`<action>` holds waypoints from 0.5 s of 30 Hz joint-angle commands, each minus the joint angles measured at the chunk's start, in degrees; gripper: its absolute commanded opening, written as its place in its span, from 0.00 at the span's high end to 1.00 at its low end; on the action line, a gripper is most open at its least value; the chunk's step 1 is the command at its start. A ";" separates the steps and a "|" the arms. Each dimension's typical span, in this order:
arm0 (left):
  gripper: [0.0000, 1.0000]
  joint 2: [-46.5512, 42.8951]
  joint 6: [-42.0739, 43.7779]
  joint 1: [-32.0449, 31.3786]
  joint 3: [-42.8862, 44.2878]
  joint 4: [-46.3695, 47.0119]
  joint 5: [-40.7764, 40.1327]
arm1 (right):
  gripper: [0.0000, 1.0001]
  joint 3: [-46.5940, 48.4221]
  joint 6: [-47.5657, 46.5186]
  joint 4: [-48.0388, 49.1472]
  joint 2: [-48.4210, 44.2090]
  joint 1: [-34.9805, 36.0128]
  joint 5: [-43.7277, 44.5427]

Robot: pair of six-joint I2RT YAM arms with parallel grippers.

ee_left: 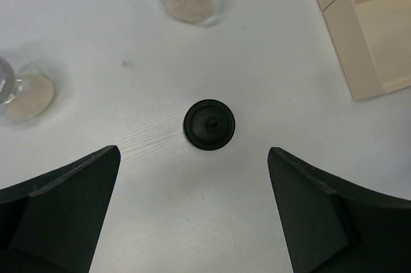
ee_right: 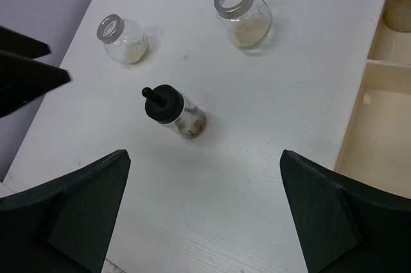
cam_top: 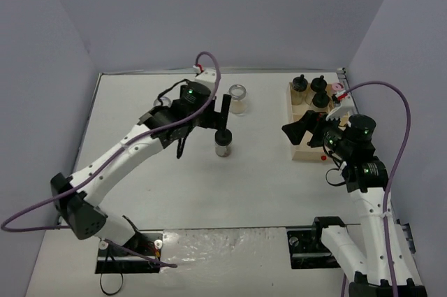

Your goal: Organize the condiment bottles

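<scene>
left jaws released wide, straddling but clear of black-capped jar (ee_left: 209, 125) standing upright on table (cam_top: 209, 192) at 9 o'clock of wooden tray (cam_top: 302, 151), likely staged within reach of right jaws, also released.

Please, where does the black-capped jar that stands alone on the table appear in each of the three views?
Top external: the black-capped jar stands near the centre of the table.
Left wrist: seen from straight above, cap only, at the centre.
Right wrist: left of centre, appearing tilted.
Shared landmark: the wooden tray, at the right side in every view.
</scene>
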 commanded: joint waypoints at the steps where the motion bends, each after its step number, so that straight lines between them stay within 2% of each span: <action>1: 0.03 -10.93 1.23 4.87 -5.83 -0.43 -4.05 | 0.00 5.20 -2.28 3.15 4.68 2.69 1.84; 8: 0.03 -24.94 2.41 20.16 -20.73 -0.01 -0.97 | 0.00 7.29 -5.89 7.56 14.22 13.70 10.60; 11: 0.03 -29.93 3.33 27.56 -26.45 0.53 1.16 | 0.00 6.77 -9.74 10.90 19.03 21.80 14.60; 15: 0.03 -34.49 3.36 34.40 -32.00 0.20 2.98 | 0.00 6.42 -15.69 17.28 26.39 30.41 18.74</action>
